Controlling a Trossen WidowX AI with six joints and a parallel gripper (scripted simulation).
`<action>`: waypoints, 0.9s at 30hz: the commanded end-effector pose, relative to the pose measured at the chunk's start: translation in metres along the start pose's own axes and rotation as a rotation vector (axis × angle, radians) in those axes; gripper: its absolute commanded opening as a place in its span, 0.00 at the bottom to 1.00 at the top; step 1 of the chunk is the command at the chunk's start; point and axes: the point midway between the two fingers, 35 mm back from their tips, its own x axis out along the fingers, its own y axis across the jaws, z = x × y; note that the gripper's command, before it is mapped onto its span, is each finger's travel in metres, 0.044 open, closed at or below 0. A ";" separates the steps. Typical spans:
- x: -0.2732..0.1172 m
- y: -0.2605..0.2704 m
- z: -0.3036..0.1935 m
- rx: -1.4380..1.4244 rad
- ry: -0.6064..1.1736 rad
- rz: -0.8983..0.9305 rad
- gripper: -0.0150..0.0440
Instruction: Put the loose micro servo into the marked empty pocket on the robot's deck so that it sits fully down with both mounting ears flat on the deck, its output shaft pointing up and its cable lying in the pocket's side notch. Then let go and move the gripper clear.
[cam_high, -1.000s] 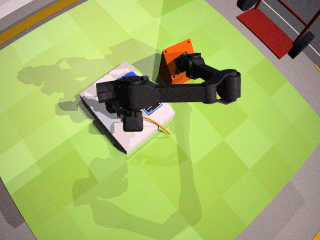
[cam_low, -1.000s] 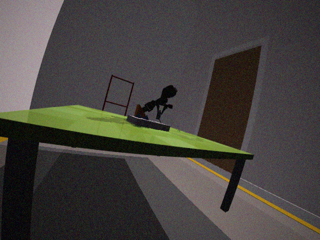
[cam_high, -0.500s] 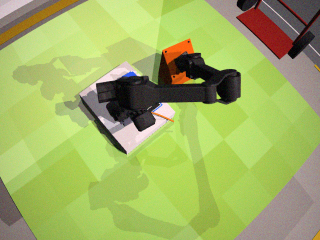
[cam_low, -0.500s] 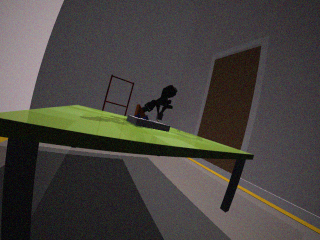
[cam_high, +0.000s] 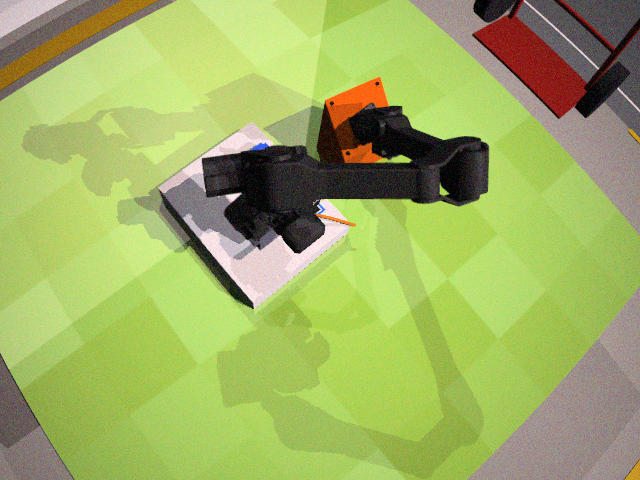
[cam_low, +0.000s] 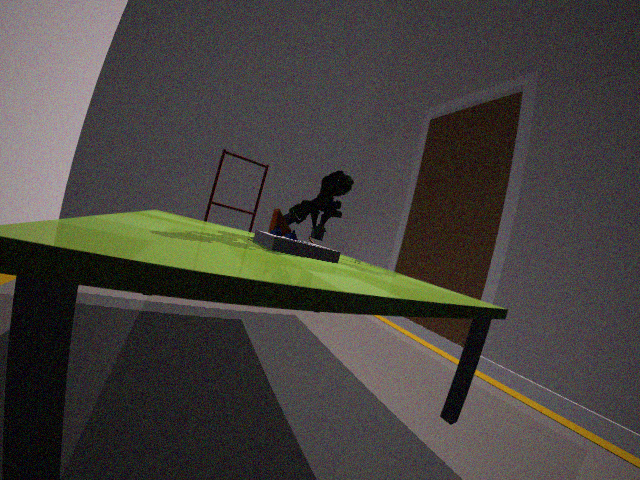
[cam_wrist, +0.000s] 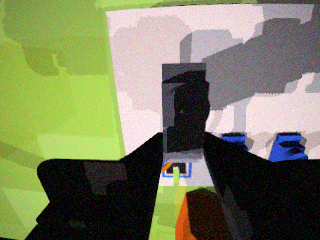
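Above deck, gripper (cam_high: 301, 233) (cam_low: 318, 235) (cam_wrist: 182, 137) partly open, clamped on dark micro servo (cam_wrist: 186, 112).

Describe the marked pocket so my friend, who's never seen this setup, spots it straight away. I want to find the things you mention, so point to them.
On the green table (cam_high: 516, 289) (cam_low: 206, 263) (cam_wrist: 85, 100) lies a pale slab (cam_high: 273, 279) (cam_low: 305, 249) (cam_wrist: 140, 60). Near one edge of its top is the marked pocket (cam_high: 322, 208) (cam_wrist: 181, 168), a small dark opening. Unlike the solid blue blocks (cam_high: 261, 146) (cam_low: 279, 232) (cam_wrist: 289, 152) alongside, it has only a thin blue outline.

My top cam looks down on the worktop (cam_high: 491, 320) (cam_low: 217, 263), exterior's way back near its edge height. Wrist cam's close, facing the deck (cam_high: 279, 279) (cam_low: 305, 250) (cam_wrist: 140, 75) all three share.
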 end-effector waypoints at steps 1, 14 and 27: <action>-0.002 0.000 -0.014 -0.003 -0.004 -0.005 0.25; -0.002 -0.001 -0.077 0.000 -0.001 -0.006 0.25; 0.007 -0.001 -0.092 0.001 0.000 -0.006 0.25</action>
